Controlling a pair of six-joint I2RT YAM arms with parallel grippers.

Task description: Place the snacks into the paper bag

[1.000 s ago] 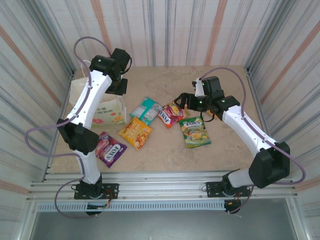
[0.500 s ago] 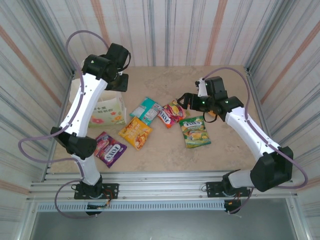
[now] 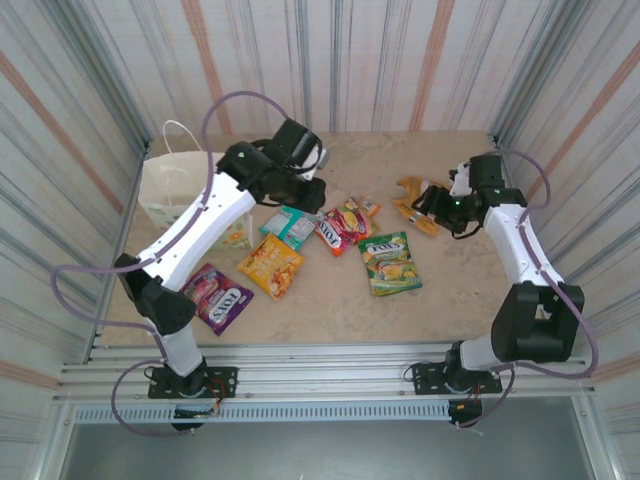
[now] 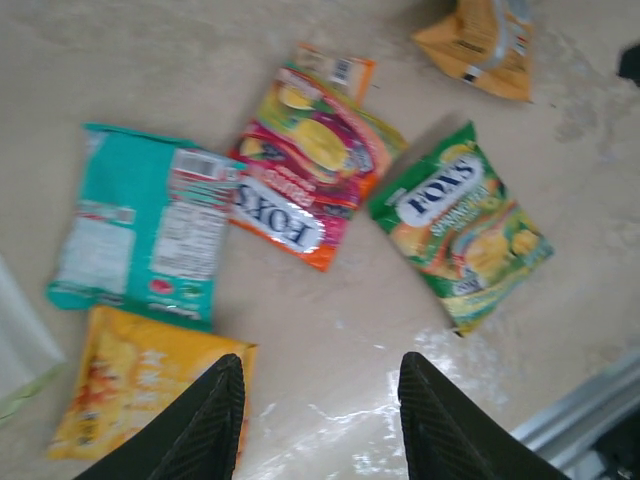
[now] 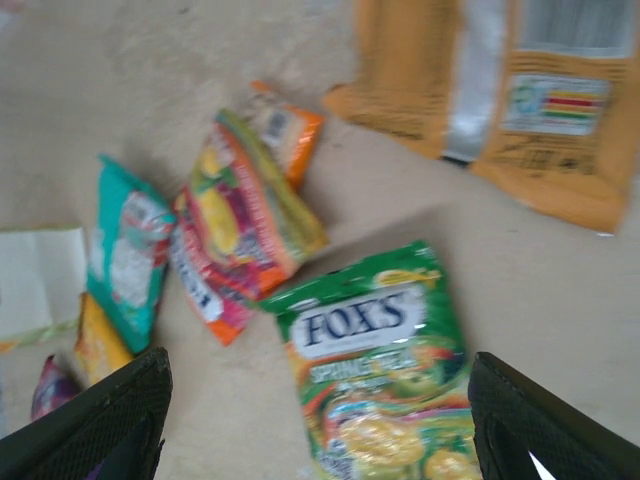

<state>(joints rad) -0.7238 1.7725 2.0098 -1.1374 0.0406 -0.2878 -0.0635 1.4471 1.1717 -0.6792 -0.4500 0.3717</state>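
Table (image 3: pixel 460 290), beige stone-look top, all items on it. Left arm (image 3: pixel 200 225) stretched across toward the middle; right arm (image 3: pixel 520 240) bent in from the right side.

Paper bag (image 3: pixel 175 190): white, upright at far left of the table, loop handle up, flower print low on its side. Well apart from the right gripper.

Snacks, all flat on the table outside the bag:
- purple packet (image 3: pixel 218 296), near left, in front of the bag
- green packet (image 3: pixel 390 262), centre-right
- yellow packet (image 3: pixel 271 265), centre-left, just beside the teal one
- teal packet (image 3: pixel 293 222), back side up, under the left wrist
- red packet (image 3: pixel 340 228), touching the teal one's right edge
- orange packet (image 3: pixel 412 205), far right of the group, back side up, close to the right gripper

Left gripper (image 4: pixel 320 420): fingers apart, nothing between them, hanging above the teal and red packets. Released.

Right gripper (image 5: pixel 315 430): fingers spread wide, nothing in them, above the orange packet.
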